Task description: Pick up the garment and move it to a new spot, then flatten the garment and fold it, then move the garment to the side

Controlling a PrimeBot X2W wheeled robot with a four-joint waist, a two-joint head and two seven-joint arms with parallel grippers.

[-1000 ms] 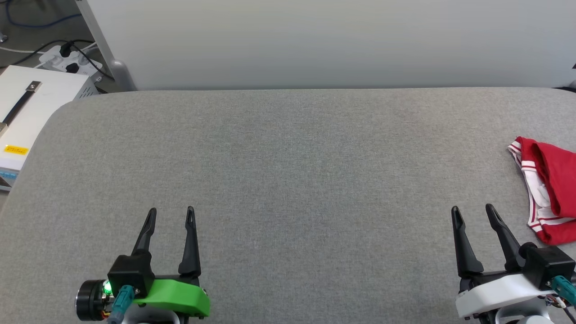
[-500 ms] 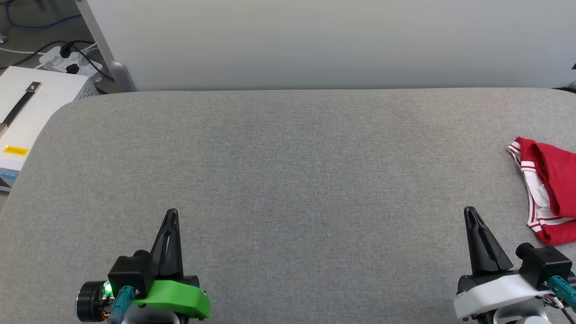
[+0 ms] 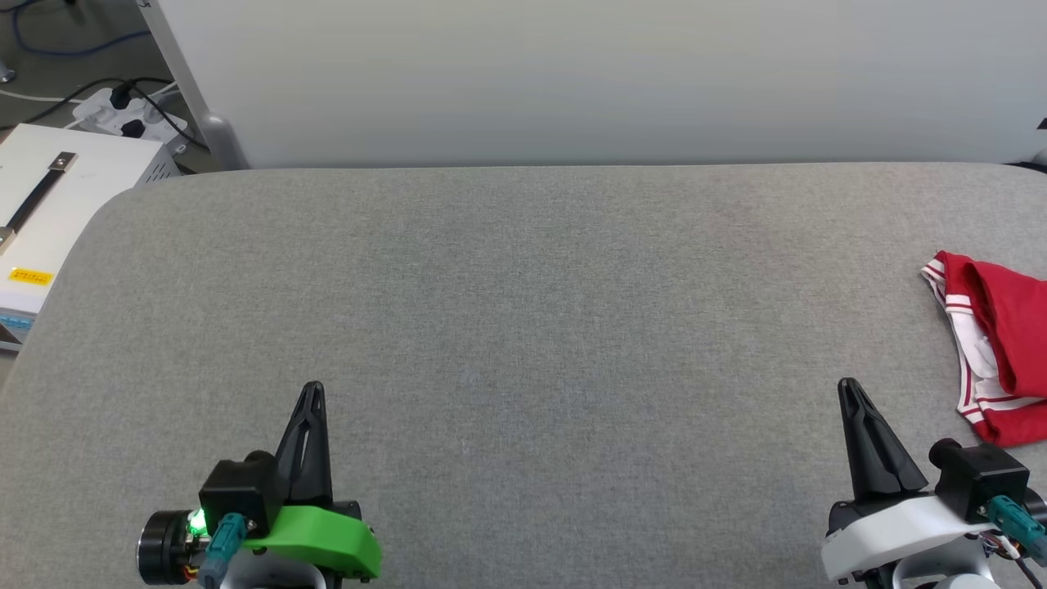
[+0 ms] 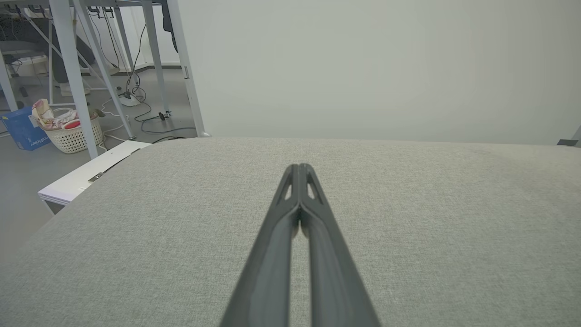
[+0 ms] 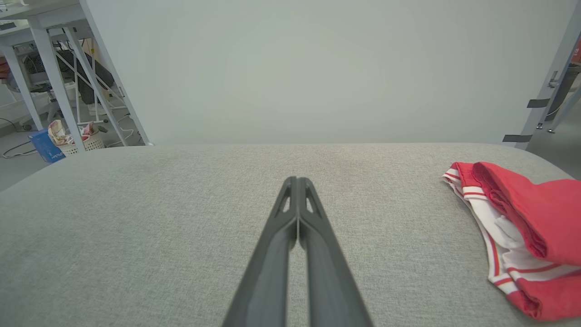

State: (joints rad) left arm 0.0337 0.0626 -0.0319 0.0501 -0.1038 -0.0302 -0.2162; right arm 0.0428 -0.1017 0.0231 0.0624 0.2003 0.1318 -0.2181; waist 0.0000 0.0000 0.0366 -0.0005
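The garment (image 3: 998, 343) is a folded red and white bundle with striped trim at the right edge of the grey padded table (image 3: 523, 311), partly cut off by the head view's edge. It also lies at the right of the right wrist view as the garment (image 5: 522, 231). My right gripper (image 3: 847, 386) is shut and empty, low at the right, a short way left of and nearer than the garment. In its own wrist view the right gripper (image 5: 297, 180) points over bare fabric. My left gripper (image 3: 312, 386) is shut and empty at the lower left; the left gripper (image 4: 299, 167) hovers over bare table.
A pale wall panel (image 3: 572, 82) stands behind the table. Off the table's left corner sit a white box with a black strap (image 3: 49, 204) and a power strip with cables (image 3: 123, 114). Metal desk legs and a laundry basket (image 4: 68, 131) stand on the floor further left.
Both grippers went from open to shut, with nothing between their fingers. The head view has tilted slightly, shifting the whole scene down a little. The garment has not moved.
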